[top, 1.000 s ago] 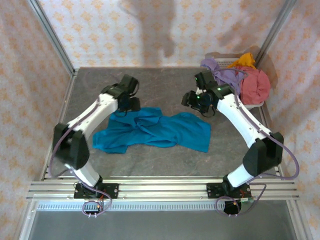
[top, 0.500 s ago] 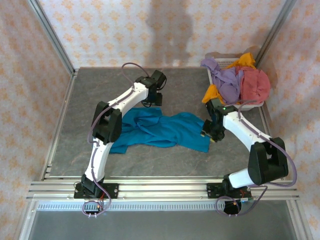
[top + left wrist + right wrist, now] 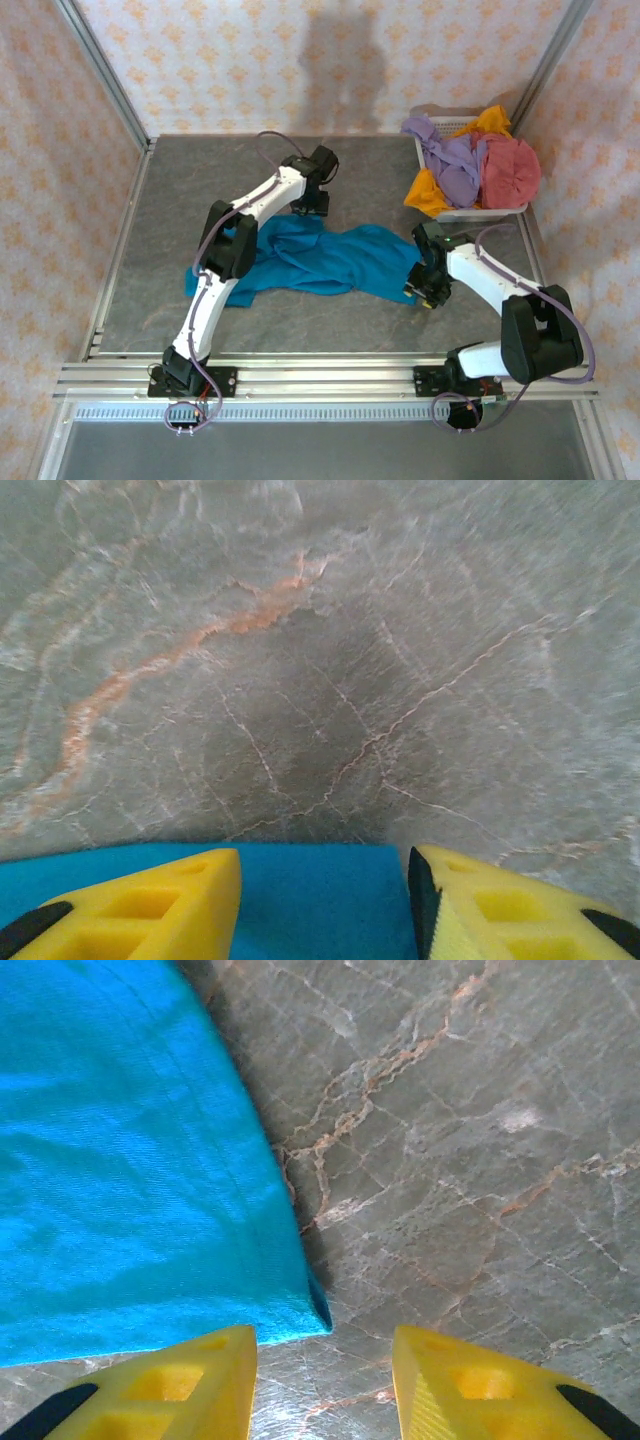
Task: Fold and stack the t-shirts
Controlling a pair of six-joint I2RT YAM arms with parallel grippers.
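Observation:
A teal-blue t-shirt lies crumpled on the grey table. My left gripper hangs over the shirt's far edge. In the left wrist view its yellow fingers stand apart, and the cloth edge lies flat between them, so the left gripper is open. My right gripper sits at the shirt's near right corner. In the right wrist view that corner lies just ahead of the gap, and the right gripper is open with bare table under it.
A white basket stands at the back right, holding a lavender tee, an orange-yellow tee and a dusty red tee. Patterned walls and metal posts enclose the table. An aluminium rail runs along the near edge.
My left arm stretched out to the shirt's far edge. My right gripper came down from beside the basket to the shirt's near right corner, its jaws narrowing somewhat. The shirt has barely shifted.

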